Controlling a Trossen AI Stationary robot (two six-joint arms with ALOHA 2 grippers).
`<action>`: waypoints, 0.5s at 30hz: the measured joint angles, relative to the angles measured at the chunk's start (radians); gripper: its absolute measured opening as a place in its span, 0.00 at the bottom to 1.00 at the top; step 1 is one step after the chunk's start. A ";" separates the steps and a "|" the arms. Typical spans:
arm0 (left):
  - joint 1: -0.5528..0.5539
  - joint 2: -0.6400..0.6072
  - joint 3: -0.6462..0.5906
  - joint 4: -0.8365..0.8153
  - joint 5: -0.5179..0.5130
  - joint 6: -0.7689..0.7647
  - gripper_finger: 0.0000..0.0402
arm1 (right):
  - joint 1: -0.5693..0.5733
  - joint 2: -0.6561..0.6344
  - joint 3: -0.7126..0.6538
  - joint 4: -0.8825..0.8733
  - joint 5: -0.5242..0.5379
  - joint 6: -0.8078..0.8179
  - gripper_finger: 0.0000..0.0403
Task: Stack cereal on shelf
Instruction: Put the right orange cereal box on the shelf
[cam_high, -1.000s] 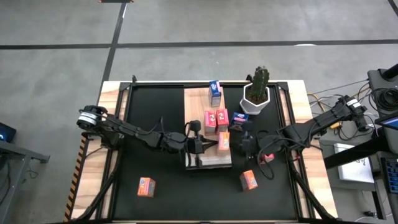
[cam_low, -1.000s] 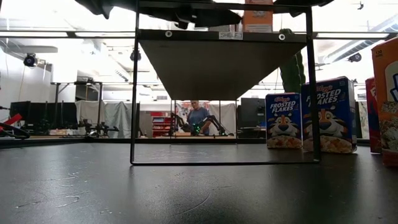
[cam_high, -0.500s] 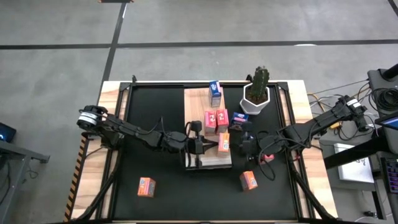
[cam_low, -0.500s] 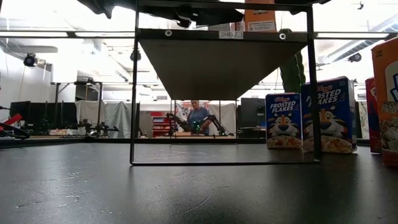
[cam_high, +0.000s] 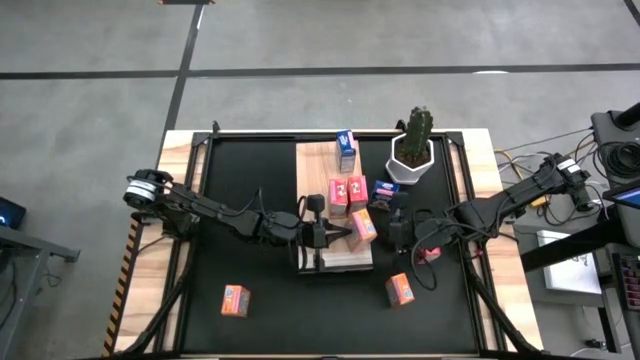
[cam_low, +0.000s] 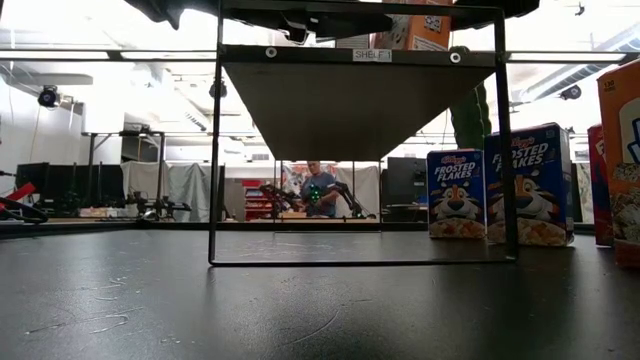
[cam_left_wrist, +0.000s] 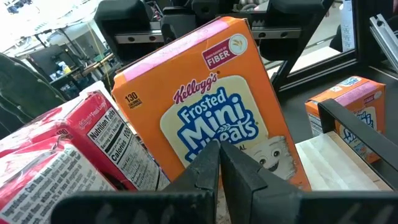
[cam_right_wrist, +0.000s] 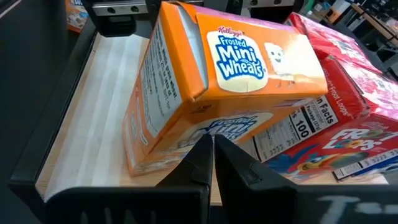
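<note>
On the long light wooden shelf (cam_high: 325, 205), an orange cardboard cereal box (cam_high: 363, 228) is leaning against two pink-red boxes (cam_high: 348, 190), maybe so it is not falling flat. The left gripper (cam_high: 335, 236) and right gripper (cam_high: 392, 232) are sitting beside it, fingers pressed together, holding nothing, perhaps nudging it.

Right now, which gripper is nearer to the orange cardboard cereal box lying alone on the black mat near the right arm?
The right gripper sits just beyond this orange box; the left gripper is farther away over the wooden shelf.
</note>
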 joint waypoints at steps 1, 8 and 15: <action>0.000 0.000 0.000 -0.002 -0.001 0.000 0.00 | 0.001 0.000 0.000 0.000 -0.002 0.000 0.02; 0.000 -0.011 0.000 -0.051 -0.006 -0.001 0.00 | 0.002 -0.001 0.000 0.002 -0.006 0.001 0.02; 0.000 -0.017 0.000 -0.063 -0.009 -0.001 0.00 | 0.003 -0.002 0.007 0.001 -0.006 0.000 0.02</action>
